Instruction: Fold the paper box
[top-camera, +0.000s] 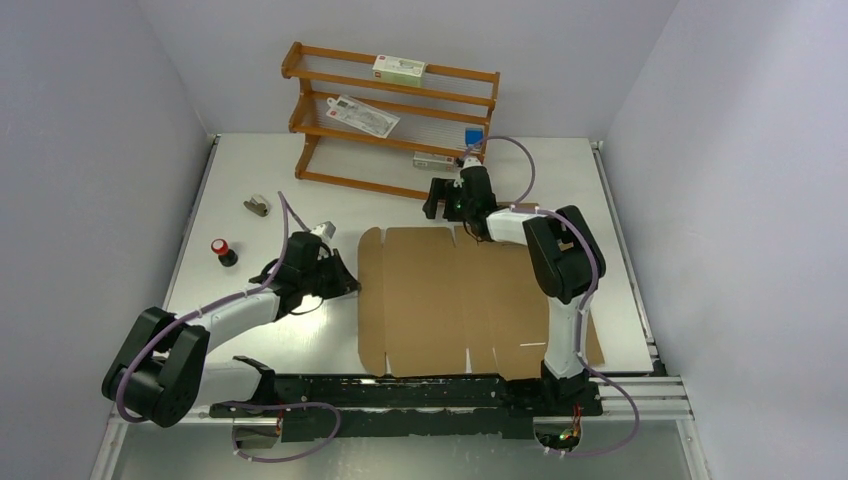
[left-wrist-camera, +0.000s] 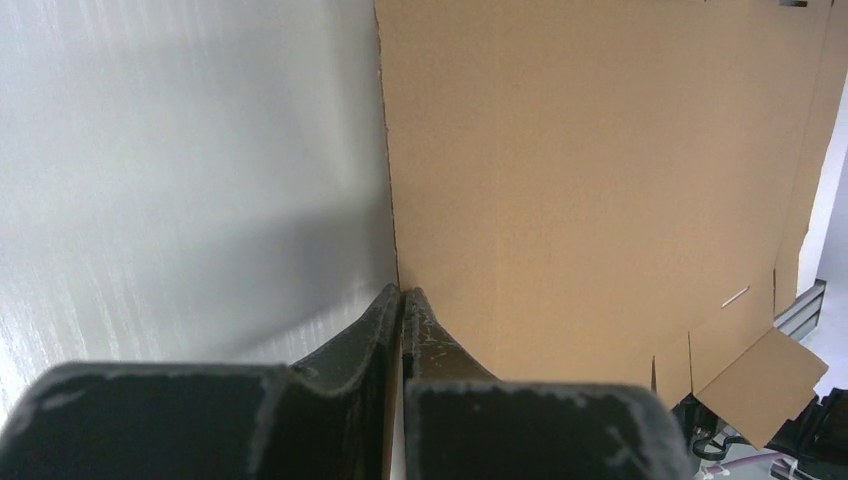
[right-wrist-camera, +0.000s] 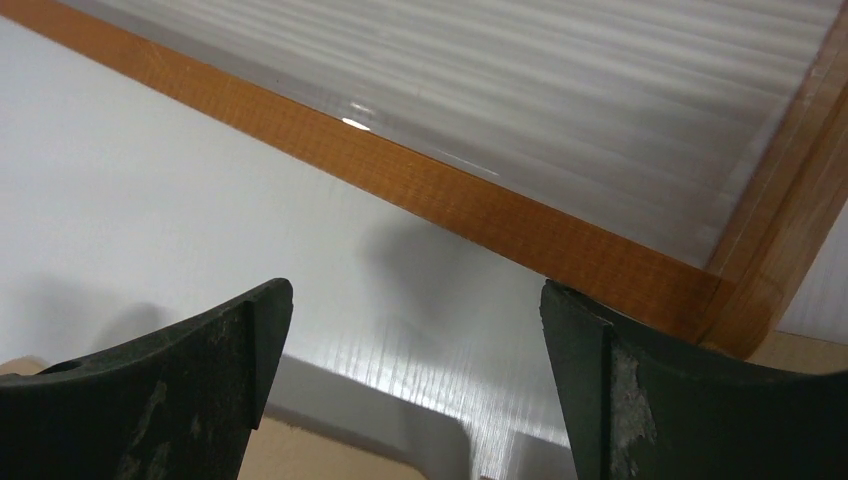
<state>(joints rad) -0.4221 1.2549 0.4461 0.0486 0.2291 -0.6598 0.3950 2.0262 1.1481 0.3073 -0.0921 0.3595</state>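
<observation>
From above, the right arm (top-camera: 562, 262) hides the right part of the flat brown corrugated cardboard sheet (top-camera: 440, 300), print on the white packets (top-camera: 398, 68) on the orange wooden rack (top-camera: 360, 184) is too small to read, and the small grey object (top-camera: 257, 206) is unidentifiable.

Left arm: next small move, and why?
Probably open the left gripper where it is, letting go of that edge: it's shut on the left edge of the paper box, which lies flat. The right gripper hangs open at the far edge, holding nothing.
</observation>
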